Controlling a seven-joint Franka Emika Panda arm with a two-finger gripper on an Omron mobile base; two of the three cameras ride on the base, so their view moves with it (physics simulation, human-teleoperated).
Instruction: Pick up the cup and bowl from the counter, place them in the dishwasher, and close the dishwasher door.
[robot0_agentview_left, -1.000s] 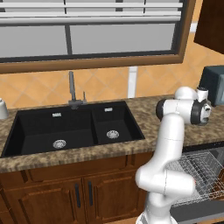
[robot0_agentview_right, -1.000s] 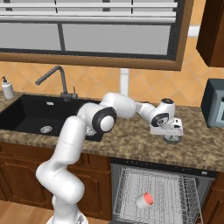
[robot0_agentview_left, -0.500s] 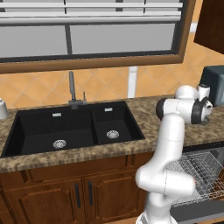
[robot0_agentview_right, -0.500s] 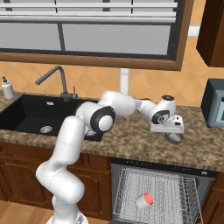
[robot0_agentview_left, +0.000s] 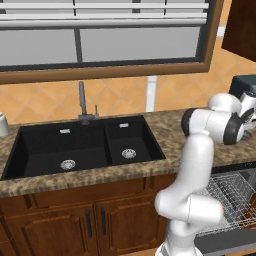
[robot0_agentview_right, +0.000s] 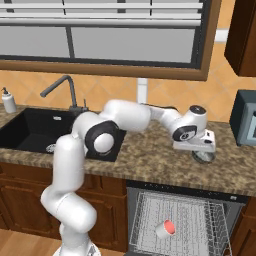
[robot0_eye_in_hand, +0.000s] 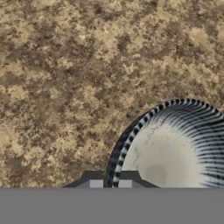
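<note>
The counter (robot0_agentview_right: 150, 160) runs the width of the kitchen, with the black double sink (robot0_agentview_left: 85, 147) at its left. Below its right end the dishwasher (robot0_agentview_right: 180, 222) stands open, its wire rack (robot0_agentview_right: 200, 220) drawn out. A cup (robot0_agentview_right: 165, 228) with a red interior lies on that rack. On the counter's right part sits the ribbed bowl (robot0_eye_in_hand: 175, 144), dark-rimmed and pale inside. The gripper (robot0_eye_in_hand: 110, 181) is clenched on the bowl's rim.

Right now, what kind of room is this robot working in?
A home-style kitchen, rendered in simulation. A granite counter holds a black double sink with a faucet, and an open dishwasher with wire racks sits below it among wooden cabinets.
</note>
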